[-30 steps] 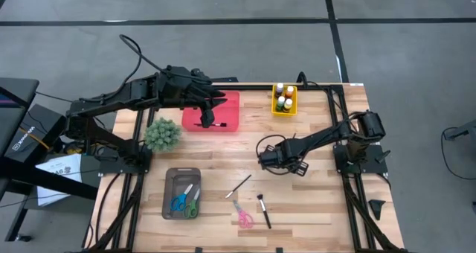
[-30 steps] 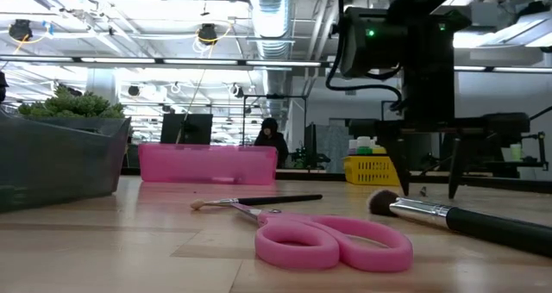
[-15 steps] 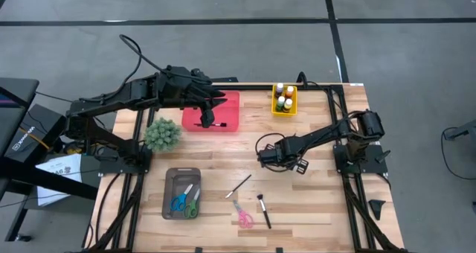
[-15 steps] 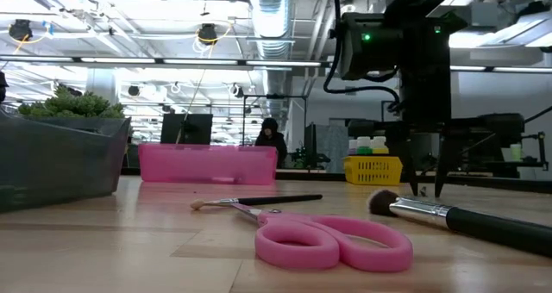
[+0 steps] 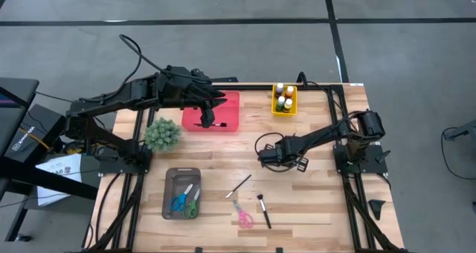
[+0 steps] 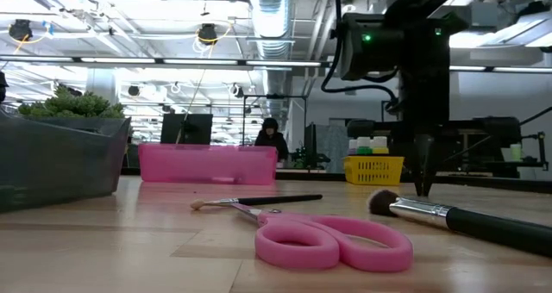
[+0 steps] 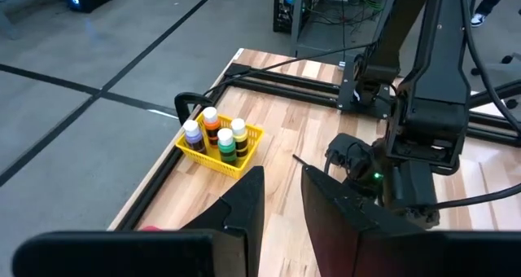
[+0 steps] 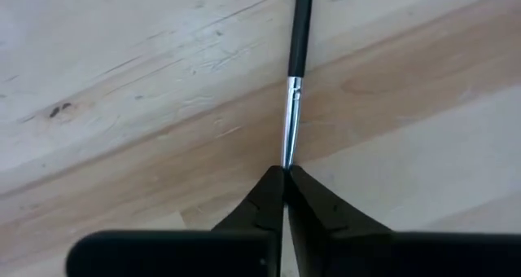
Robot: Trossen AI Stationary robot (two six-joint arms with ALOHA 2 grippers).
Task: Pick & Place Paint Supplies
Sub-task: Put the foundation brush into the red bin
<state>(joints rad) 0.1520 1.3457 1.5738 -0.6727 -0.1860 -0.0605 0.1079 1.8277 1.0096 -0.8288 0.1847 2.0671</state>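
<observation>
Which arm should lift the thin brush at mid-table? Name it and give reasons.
Right. The right claw is already closed on the thin paintbrush lying on the table. The left claw hangs over the pink bin, away from that brush.

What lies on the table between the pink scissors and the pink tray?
A thin paintbrush lies there; the high view shows it, the low view too.

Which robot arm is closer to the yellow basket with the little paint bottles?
The right. Its right gripper is down at the table in front of the yellow basket, shut on a thin paintbrush. The left gripper hovers over the pink bin, farther off.
</observation>
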